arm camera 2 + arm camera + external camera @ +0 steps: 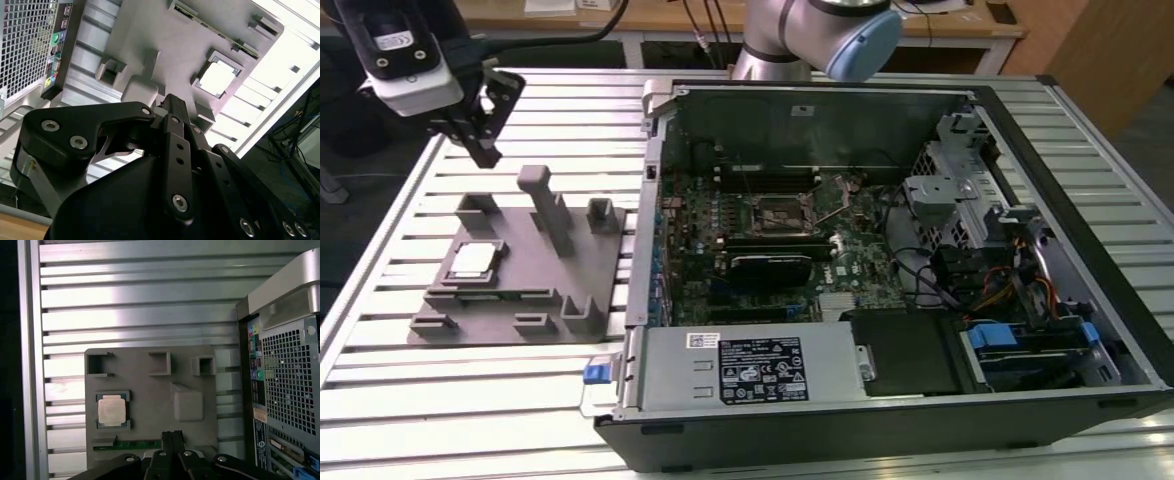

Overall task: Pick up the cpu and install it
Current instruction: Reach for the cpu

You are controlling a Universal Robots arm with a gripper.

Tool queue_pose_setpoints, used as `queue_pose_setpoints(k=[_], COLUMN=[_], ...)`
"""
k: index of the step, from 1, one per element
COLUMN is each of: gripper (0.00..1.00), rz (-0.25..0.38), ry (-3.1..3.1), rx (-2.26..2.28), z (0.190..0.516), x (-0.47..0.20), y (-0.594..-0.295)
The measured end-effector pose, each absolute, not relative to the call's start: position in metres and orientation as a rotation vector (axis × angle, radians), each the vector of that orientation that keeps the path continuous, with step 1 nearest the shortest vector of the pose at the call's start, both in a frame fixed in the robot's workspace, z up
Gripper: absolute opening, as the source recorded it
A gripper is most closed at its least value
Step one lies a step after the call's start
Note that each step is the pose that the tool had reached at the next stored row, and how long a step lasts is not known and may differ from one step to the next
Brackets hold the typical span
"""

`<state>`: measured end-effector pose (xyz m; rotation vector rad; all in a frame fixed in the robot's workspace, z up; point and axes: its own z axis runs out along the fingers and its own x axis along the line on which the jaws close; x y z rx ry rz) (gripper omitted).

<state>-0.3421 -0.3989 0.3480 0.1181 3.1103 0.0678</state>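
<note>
Pincer [486,155] hangs above the worktop [454,400], its fingers drawn together and holding nothing, well apart from the cpu [471,260]. The cpu lies flat in a recess of the grey fixture plate [520,272], toward the worktop edge at the exterior view's left, beside the open computer case [854,120].

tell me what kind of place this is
Probably a robotics lab or test bench for computer assembly. An open desktop computer case lies on a slatted metal table. A grey fixture plate beside it holds the cpu, and a robot gripper hangs near that plate.
</note>
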Motion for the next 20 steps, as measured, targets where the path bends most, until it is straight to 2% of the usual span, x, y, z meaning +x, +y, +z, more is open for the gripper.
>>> queue_pose_setpoints(k=[20], gripper=[0.11], rz=[0.068], ry=[3.110], rx=[0.118], z=[0.328], x=[-0.364], y=[-0.399])
